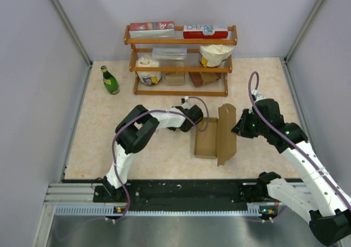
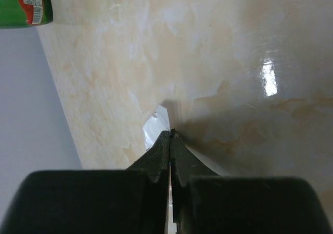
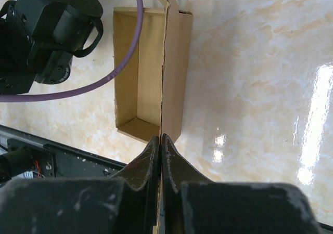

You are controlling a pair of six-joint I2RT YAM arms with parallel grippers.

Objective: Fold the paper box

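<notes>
Progress looks to be around the midpoint: the paper box, right of centre in the top view, already forms a shallow tray with raised walls, but its long lid panel stands upright along the tray's right side and is not yet folded over. The right gripper, at the bottom centre of its wrist view, has its jaws clamped on that panel's thin edge. The left gripper has its jaws pressed together at a thin white piece, above the table.
</notes>
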